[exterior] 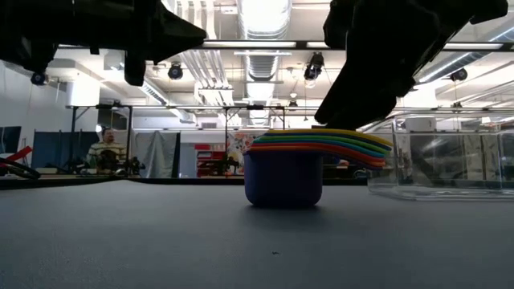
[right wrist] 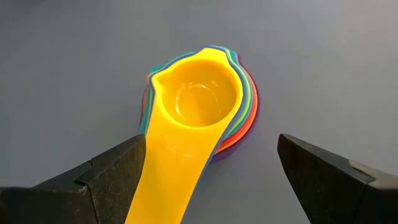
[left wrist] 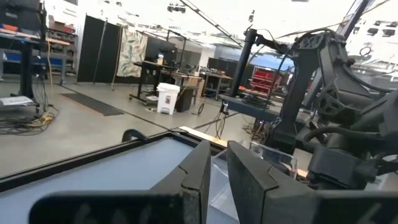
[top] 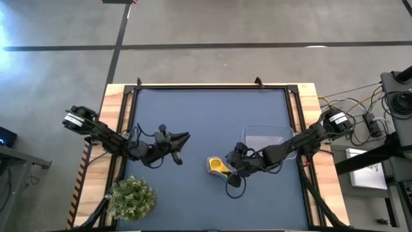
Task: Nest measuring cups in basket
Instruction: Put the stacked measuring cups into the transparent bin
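The measuring cups (right wrist: 199,99) sit nested in one stack on the table, yellow on top and the blue bowl (exterior: 285,177) at the bottom, with their handles fanned toward the basket. The stack (top: 219,165) stands outside the clear basket (top: 267,138), on its left. My right gripper (right wrist: 210,142) is open, just above the handles, with one finger on each side of the yellow handle (right wrist: 171,180); I see no touch. My left gripper (top: 185,136) hangs shut in the air left of the stack.
The basket (exterior: 442,156) rests on the mat right of the stack, with nothing showing inside it. A green potted plant (top: 131,198) stands at the near left corner. Bare blue mat lies between the two arms and along the far side.
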### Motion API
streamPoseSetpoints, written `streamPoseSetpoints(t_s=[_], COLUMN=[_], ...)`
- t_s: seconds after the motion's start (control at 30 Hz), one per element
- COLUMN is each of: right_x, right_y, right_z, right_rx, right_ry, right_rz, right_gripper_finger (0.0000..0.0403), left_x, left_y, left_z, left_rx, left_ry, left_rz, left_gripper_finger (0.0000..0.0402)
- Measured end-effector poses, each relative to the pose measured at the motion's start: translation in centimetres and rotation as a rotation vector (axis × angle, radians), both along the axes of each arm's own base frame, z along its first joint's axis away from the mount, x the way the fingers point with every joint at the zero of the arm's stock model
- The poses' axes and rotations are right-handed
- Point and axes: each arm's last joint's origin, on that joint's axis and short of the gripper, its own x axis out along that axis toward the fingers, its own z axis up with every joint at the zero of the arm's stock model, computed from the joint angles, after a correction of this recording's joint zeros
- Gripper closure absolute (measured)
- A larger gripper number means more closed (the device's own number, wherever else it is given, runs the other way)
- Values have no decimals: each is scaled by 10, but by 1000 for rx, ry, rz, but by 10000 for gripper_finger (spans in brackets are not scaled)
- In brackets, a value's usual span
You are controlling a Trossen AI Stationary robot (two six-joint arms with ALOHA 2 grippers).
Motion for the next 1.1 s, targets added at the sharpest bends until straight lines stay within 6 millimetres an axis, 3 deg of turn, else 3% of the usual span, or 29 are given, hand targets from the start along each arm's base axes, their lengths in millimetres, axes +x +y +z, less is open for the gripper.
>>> streamPoseSetpoints(t_s=[0.3, 0.87, 1.1], right_x=[8, 13, 21], right_y=[6, 13, 27], right_z=[-7, 21, 21], right_rx=[1, -2, 24], right_ry=[8, 143, 145], right_rz=[1, 1, 36], right_gripper_finger=[51, 51, 51], left_x=[0, 0, 0], left_y=[0, 0, 0], left_z=[-1, -2, -2], left_rx=[3, 6, 6], left_ry=[12, 21, 21], left_rz=[0, 0, -1], left_gripper_finger=[365, 365, 365])
